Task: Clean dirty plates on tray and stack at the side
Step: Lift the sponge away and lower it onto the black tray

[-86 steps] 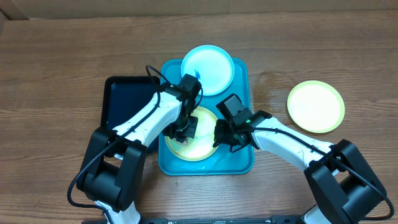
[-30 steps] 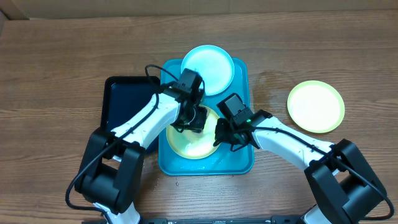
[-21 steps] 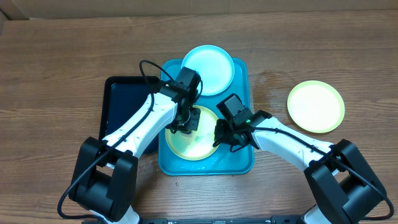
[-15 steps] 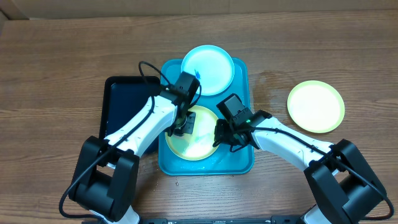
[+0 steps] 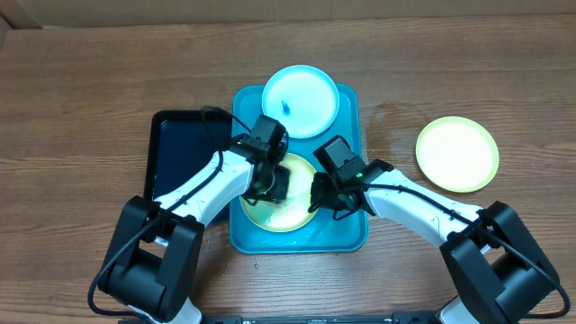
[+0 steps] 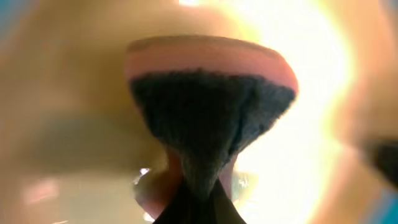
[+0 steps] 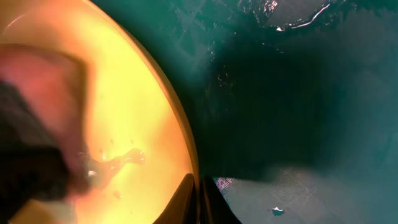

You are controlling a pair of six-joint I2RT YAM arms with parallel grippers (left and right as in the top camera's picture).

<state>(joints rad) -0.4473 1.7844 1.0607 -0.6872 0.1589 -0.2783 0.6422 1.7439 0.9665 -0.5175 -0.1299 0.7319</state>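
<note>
A lime-green plate (image 5: 290,209) lies in the near half of the turquoise tray (image 5: 353,236). My left gripper (image 5: 269,184) is shut on a pink sponge with a dark scrub face (image 6: 211,99) and presses it onto this plate (image 6: 317,81). My right gripper (image 5: 317,200) is shut on the plate's right rim (image 7: 186,149), one finger on each side of it (image 7: 199,200). Wet streaks show on the plate's surface (image 7: 115,158). A light-blue plate (image 5: 301,88) with a blue smear sits at the tray's far end. Another lime-green plate (image 5: 456,153) lies on the table to the right.
A black tray (image 5: 175,148) lies against the turquoise tray's left side, partly under my left arm. The tray floor (image 7: 298,93) beside the held plate is wet, with small specks on it. Bare wooden table (image 5: 90,90) surrounds everything.
My left gripper has slid the sponge a short way over the green plate. The right gripper and the plates have stayed put.
</note>
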